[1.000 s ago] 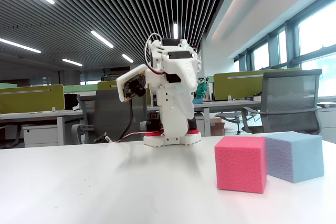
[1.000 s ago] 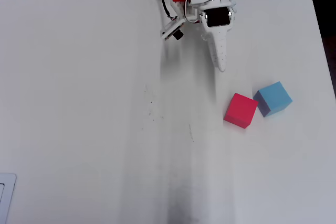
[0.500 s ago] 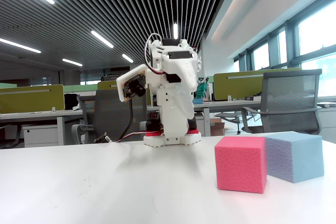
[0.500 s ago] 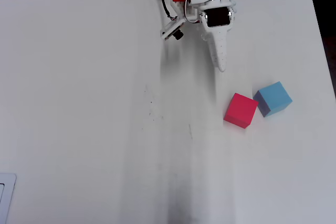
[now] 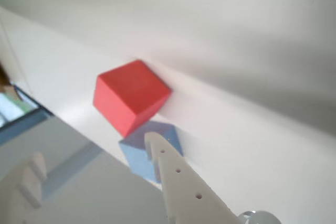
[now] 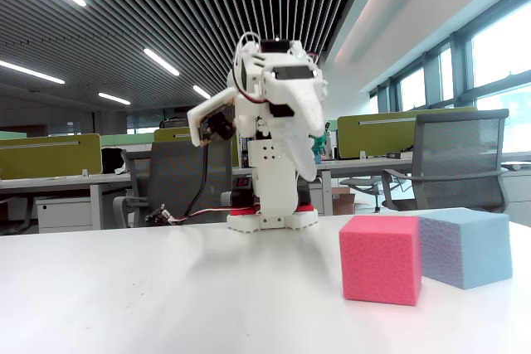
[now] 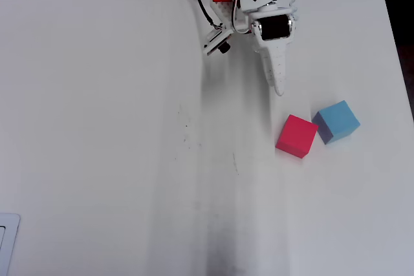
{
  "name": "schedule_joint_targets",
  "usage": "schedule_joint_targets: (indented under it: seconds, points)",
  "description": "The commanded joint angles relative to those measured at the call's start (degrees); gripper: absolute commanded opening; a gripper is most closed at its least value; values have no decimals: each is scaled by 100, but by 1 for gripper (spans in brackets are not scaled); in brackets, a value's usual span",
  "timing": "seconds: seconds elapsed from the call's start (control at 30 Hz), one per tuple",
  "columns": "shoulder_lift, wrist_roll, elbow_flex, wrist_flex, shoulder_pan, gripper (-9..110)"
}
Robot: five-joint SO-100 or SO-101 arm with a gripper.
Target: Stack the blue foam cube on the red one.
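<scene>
The blue foam cube (image 7: 339, 121) was seen touching the red one (image 7: 297, 136) on the table (image 7: 97, 127); the gripper (image 7: 279, 88) was held apart above, whether open or closed could not be told.

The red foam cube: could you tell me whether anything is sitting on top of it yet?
Nothing: the red foam cube has a bare top. The blue foam cube sits beside it on the table. Its underside is hidden.

**What I can't make out**

In the wrist view my gripper's white finger (image 5: 176, 174) covers part of the blue foam cube (image 5: 137, 153), just behind its tip. I can't tell how the jaws stand in any view.
</scene>
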Motion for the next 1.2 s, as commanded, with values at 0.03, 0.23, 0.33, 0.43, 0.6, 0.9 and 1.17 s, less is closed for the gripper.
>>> schedule_joint_targets:
  seconds: [0.03,0.23,0.33,0.43,0.6,0.9,1.17]
  points:
    - [-1283,9,-2039,580,-281,32]
    - [-2610,-53,-3639,1556,-826,34]
    - [-3261,-53,-4140,2004,-1090,35]
    - [-3814,-53,-4386,2145,-1230,35]
    - [-4878,-53,-4860,2338,-1345,37]
    - [-6275,-53,-5941,2602,-1494,37]
    - [-6724,-9,-6091,2584,-1705,36]
